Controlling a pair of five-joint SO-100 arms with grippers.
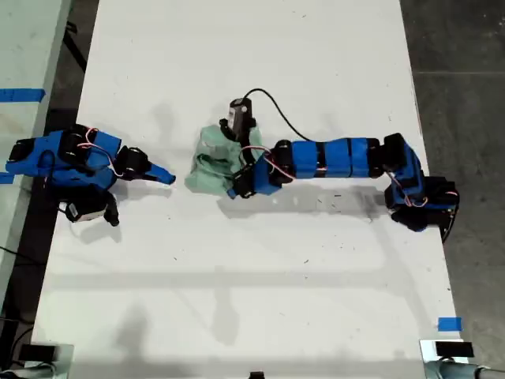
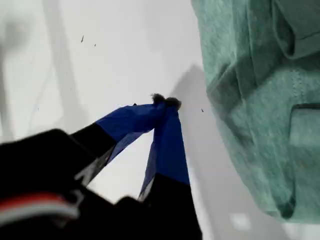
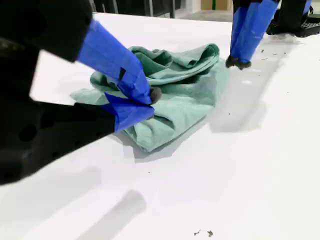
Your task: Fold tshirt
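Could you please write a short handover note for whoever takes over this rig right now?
My first hand: shut, holding nothing, over bare table beside the tshirt, toward the exterior view's left.
My second hand: closed at the tshirt, apparently pinching cloth; its arm reaches in from the exterior view's right.
The tshirt lies as a bunched bundle near the middle of the white table.
Done: the cloth is gathered, but no neat fold shows.
Left: spread it flat and then probably fold it; my first hand is free to help.
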